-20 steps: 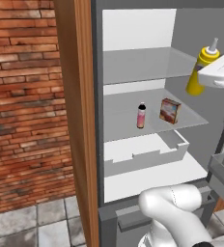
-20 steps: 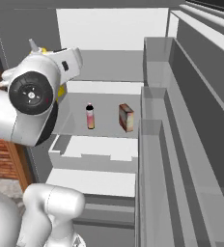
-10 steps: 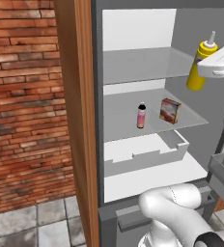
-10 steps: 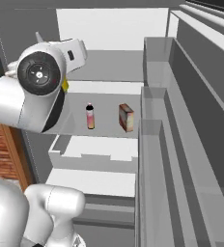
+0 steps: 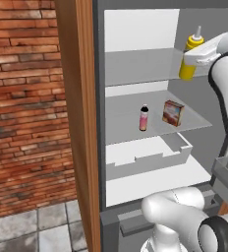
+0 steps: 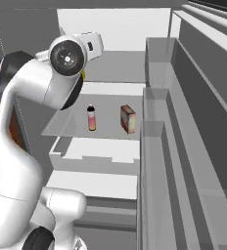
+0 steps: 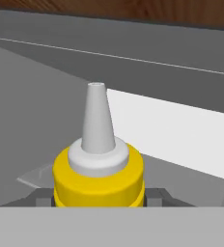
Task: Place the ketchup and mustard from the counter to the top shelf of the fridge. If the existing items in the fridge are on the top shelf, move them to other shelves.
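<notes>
Over the last second the arm has carried the mustard [image 5: 189, 59] leftward and a little upward, from beside the fridge's right edge to the front right corner of the top shelf [image 5: 135, 66]; the camera has not shifted and the fridge [image 5: 99, 123] contents lie as they did.

One mustard bottle is in view, upright, its pale nozzle pointing up. In the hand view it fills the lower middle, yellow shoulder and grey-white cap and nozzle [image 7: 98, 144], with the gripper's [image 7: 98, 198] dark finger tips flanking its body on either side. The gripper is closed on the bottle's body, jaws partway apart around it. In the left base view the bottle's base sits about level with the top shelf's front edge; whether it touches the shelf I cannot tell. In the right base view the arm's wrist covers the bottle, leaving just a yellow sliver [image 6: 83, 75] showing.

Two existing items stand on the second shelf [image 5: 126, 123]: one pink bottle [image 5: 144, 118] with a black cap and one reddish-brown box [image 5: 173, 113], near each other but apart, the box to the right. Below them is one white drawer tray [image 5: 145, 157]; nothing can be seen inside it. The top shelf itself looks bare apart from the mustard at its corner.

The fridge's top and bottom are cut off by the frame. Door bins [image 6: 154, 146] run down the right of the right base view.
</notes>
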### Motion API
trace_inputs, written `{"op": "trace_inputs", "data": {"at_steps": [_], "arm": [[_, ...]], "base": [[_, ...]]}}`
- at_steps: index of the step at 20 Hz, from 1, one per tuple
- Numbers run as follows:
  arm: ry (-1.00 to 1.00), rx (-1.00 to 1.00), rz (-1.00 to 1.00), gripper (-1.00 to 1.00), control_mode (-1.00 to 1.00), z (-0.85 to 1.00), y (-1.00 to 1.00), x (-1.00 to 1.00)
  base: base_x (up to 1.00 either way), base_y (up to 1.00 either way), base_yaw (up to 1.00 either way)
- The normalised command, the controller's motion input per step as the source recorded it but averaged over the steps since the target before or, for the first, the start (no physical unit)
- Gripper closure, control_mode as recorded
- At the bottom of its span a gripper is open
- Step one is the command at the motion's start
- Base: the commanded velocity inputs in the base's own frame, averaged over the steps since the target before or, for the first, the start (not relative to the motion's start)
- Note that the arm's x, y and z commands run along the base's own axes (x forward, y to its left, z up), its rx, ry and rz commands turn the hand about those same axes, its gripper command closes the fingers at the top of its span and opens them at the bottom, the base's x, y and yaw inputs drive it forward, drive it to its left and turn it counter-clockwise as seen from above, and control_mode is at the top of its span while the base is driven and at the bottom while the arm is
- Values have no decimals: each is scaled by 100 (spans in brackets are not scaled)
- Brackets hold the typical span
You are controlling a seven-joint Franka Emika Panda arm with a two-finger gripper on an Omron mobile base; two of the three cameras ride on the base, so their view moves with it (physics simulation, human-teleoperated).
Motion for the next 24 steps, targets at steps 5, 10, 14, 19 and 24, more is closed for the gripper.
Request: {"op": "trace_inputs", "data": {"at_steps": [5,10,14,19,24], "arm": [[0,0,0,100,-100,-4,-23,85],[0,1,-2,100,-100,-11,-26,82],[0,0,-3,100,-100,0,-18,87],[0,0,-3,100,-100,-1,-18,89],[4,0,-2,100,-100,-27,-35,61]], "base": [[0,0,0],[0,0,0],[0,0,0],[0,0,0],[0,0,0]]}}
